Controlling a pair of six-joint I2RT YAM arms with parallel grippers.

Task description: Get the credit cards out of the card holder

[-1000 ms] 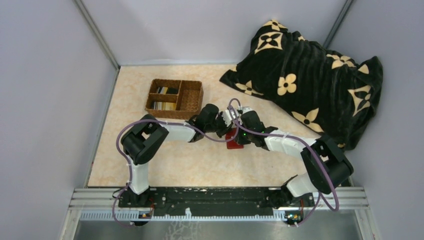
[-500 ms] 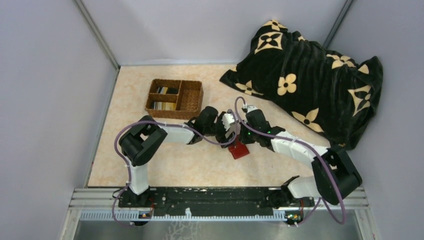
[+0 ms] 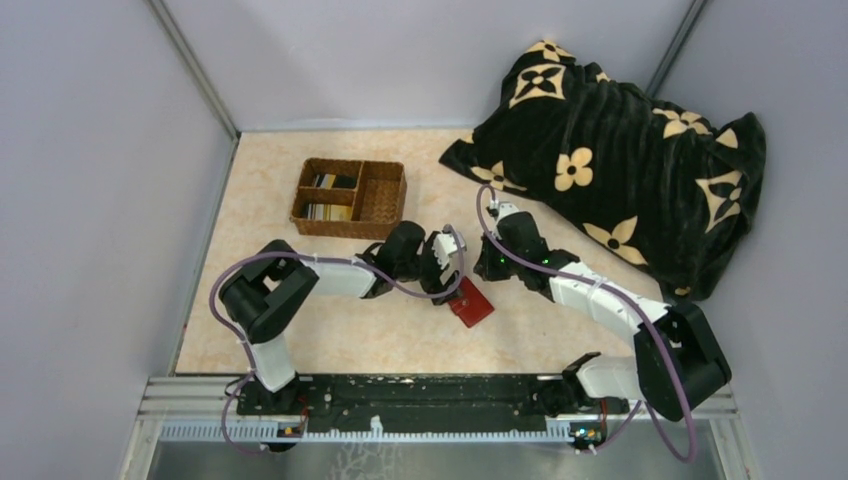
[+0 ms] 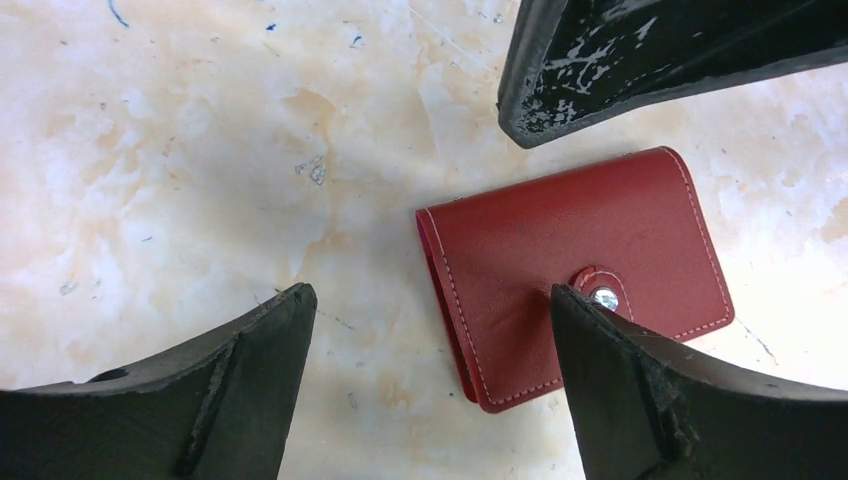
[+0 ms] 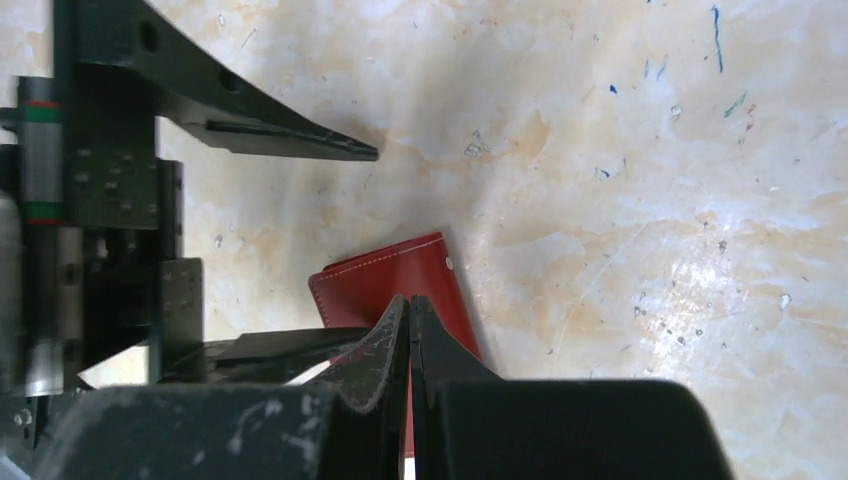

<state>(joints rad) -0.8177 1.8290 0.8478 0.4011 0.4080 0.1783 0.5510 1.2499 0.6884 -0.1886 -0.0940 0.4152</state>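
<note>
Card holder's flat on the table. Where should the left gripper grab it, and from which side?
Come straight down with the left gripper, its jaws open. The card holder lies flat and snapped shut, so probably pinch across its shorter span, on the two long edges, clear of the snap.

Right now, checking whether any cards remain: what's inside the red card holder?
Nothing inside shows: the card holder lies closed, snap tab fastened, its cover hiding the pockets. The only cards visible sit in the basket's left compartments.

Red card holder (image 4: 540,260), white stitching; blk blanket (image 3: 620,130) w/ cream flowers.
</note>
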